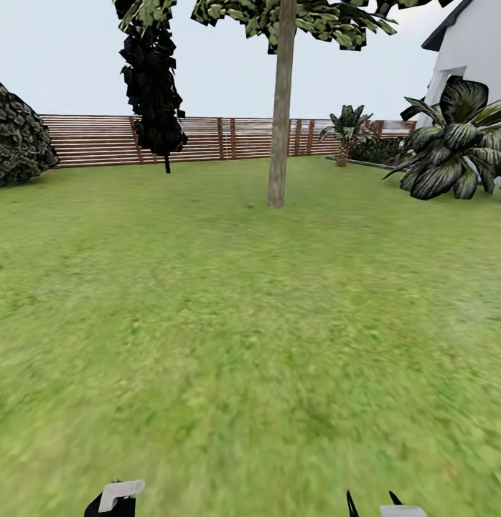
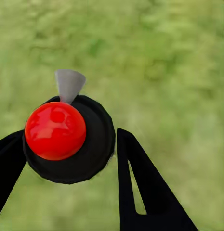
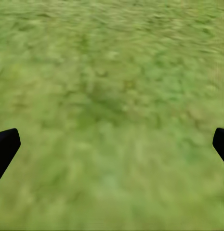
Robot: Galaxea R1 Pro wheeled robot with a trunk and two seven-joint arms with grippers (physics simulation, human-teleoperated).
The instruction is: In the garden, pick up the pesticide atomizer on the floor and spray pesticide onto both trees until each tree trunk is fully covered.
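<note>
The pesticide atomizer point(image 2: 56, 131) has a round black body, a red ball top and a grey nozzle. My left gripper point(image 2: 68, 144) is shut on it, one black finger on each side. Its pale nozzle point(image 1: 121, 492) shows at the head view's lower left edge. My right gripper point(image 3: 112, 142) is open over bare grass, with its tips point(image 1: 372, 502) at the head view's bottom edge. One tree trunk point(image 1: 280, 129), grey-brown and slightly leaning, stands well ahead on the lawn point(image 1: 250, 323), far beyond both grippers. No mist is visible.
A thin black-leaved tree point(image 1: 153, 86) stands at the brown slat fence point(image 1: 207, 138). A round dark bush point(image 1: 17, 136) sits at the far left. Palm-like plants point(image 1: 455, 140) and a white house wall point(image 1: 480, 50) are at the right.
</note>
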